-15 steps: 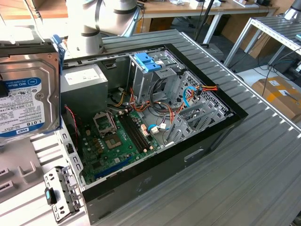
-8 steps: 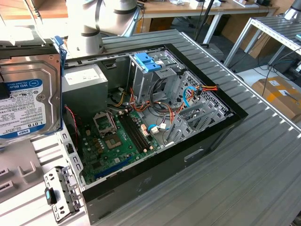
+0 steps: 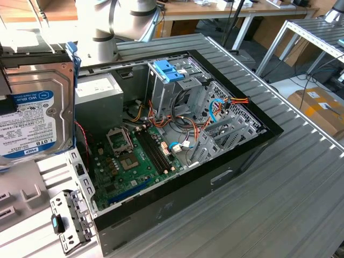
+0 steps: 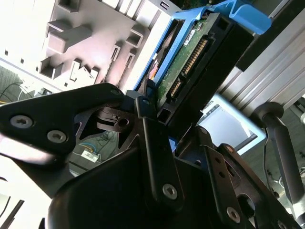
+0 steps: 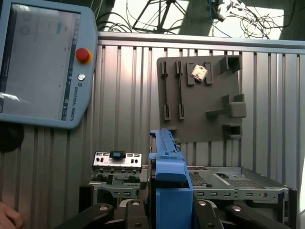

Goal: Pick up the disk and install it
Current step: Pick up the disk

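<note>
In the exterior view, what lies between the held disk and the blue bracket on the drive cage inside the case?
The grey power supply box, in the case's corner, lies between the disk and the blue bracket; the exterior view shows it.

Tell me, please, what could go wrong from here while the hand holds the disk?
1. The hand grips the disk at its connector end, so the disk may tilt or slip on the way.
2. Loose cables lie in the case beside the cage and could snag the disk going in.
3. The board lies bare, so a dropped disk would likely hit it.
</note>
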Controlling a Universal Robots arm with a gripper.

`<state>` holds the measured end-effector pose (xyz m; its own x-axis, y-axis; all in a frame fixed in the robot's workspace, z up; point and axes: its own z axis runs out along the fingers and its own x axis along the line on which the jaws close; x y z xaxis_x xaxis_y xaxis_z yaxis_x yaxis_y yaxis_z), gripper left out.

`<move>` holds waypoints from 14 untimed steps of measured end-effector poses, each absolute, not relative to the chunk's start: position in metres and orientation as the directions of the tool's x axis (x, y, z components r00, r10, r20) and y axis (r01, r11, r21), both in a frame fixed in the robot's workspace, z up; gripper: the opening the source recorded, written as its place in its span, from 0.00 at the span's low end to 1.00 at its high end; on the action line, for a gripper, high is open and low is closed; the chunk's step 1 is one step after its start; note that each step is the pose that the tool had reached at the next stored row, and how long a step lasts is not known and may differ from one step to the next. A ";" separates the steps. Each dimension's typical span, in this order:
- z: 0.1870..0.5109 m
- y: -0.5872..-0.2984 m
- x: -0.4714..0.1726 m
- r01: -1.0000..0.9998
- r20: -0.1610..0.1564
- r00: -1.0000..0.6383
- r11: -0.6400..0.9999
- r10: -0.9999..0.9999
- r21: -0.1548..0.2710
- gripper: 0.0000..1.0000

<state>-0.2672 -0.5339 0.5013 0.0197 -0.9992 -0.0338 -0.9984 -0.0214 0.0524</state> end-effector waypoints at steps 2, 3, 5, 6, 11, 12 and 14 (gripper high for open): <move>0.501 -0.535 -0.265 -0.998 -0.034 0.020 -0.021 -0.999 0.052 0.36; 0.501 -0.536 -0.264 -0.998 -0.034 0.020 -0.021 -0.999 0.052 0.36; 0.501 -0.536 -0.263 -0.998 -0.034 0.020 -0.021 -0.999 0.052 0.36; 0.501 -0.537 -0.262 -0.998 -0.034 0.020 -0.021 -0.999 0.052 0.36; 0.501 -0.539 -0.260 -0.998 -0.034 0.020 -0.021 -0.999 0.052 0.36; 0.501 -0.539 -0.259 -0.998 -0.034 0.020 -0.021 -0.999 0.052 0.36; 0.501 -0.540 -0.258 -0.998 -0.034 0.020 -0.021 -0.999 0.052 0.36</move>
<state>-0.2582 -0.5398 0.5007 0.0195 -0.9992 -0.0338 -0.9984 -0.0213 0.0524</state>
